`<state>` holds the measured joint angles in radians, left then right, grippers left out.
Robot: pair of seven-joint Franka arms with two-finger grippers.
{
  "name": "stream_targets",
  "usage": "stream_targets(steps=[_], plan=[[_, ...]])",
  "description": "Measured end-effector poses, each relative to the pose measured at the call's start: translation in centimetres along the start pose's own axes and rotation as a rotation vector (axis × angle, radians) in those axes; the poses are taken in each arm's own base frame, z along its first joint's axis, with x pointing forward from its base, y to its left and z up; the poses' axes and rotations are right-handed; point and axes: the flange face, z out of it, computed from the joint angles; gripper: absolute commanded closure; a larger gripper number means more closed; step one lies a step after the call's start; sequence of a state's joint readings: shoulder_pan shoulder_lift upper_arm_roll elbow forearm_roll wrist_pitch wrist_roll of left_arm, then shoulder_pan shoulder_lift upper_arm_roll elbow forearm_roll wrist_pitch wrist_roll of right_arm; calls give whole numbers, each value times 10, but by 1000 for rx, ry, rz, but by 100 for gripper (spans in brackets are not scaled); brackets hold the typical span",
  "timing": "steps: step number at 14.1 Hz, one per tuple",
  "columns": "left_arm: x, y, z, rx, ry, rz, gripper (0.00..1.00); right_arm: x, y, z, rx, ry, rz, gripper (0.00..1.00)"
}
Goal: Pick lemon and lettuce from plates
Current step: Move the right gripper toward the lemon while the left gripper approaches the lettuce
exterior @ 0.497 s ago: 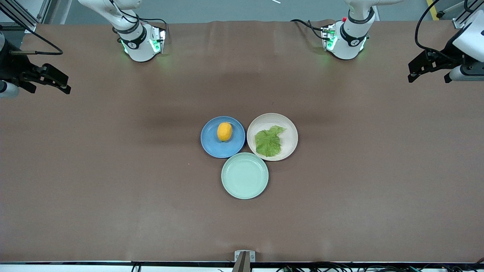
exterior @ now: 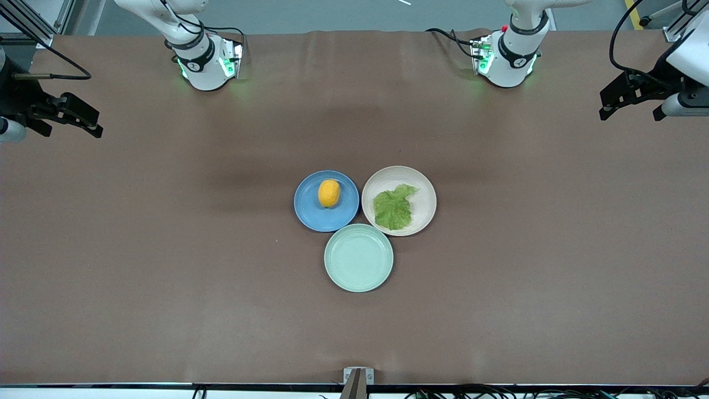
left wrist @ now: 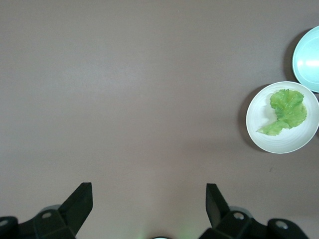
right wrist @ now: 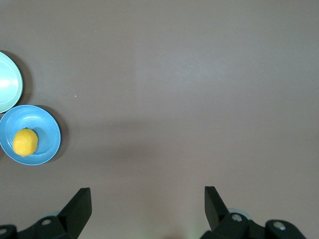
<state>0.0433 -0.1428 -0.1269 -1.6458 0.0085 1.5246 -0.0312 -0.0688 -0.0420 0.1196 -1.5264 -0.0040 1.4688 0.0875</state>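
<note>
The lemon (exterior: 329, 193), small and yellow-orange, lies on the blue plate (exterior: 310, 219) at the middle of the table. Beside it, toward the left arm's end, the crinkled green lettuce (exterior: 393, 208) lies flat on the cream plate (exterior: 425, 191). My left gripper (exterior: 630, 114) hangs open over the table's left-arm end, well away from the plates. My right gripper (exterior: 75, 132) hangs open over the right-arm end. The left wrist view shows the open left gripper (left wrist: 148, 185) over bare table, with the lettuce (left wrist: 284, 112) far off. The right wrist view shows the open right gripper (right wrist: 147, 188) and the lemon (right wrist: 25, 142) far off.
A mint-green plate (exterior: 359, 257) with nothing on it sits nearer the front camera, touching the other two plates. The brown table mat (exterior: 166, 249) spreads wide around the plates. Both arm bases stand along the table's edge farthest from the front camera.
Both grippers have shifted only very slightly at the table's ends. The plates, lemon and lettuce have not moved.
</note>
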Motion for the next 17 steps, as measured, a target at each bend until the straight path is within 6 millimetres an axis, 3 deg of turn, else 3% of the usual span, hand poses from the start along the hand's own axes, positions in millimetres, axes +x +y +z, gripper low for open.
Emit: stream_targets(steps=[2,4,7,10,13,17], plan=[[5,-2,0,-2,-14,-2,0,0,0,0,0,1,0,0],[14,3,13,-6,-54,3,0,0,0,-1,0,5,-1,0],[33,43,46,-3,-109,-57,0,3,-18,-2,11,32,-33,0],[51,96,84,-9,-119,-114,0,11,-82,14,26,61,-112,0],[67,131,122,-31,-102,-187,0,24,-158,57,45,54,-74,0],[70,194,181,-52,-105,-334,0,26,-259,124,60,47,-8,0]])
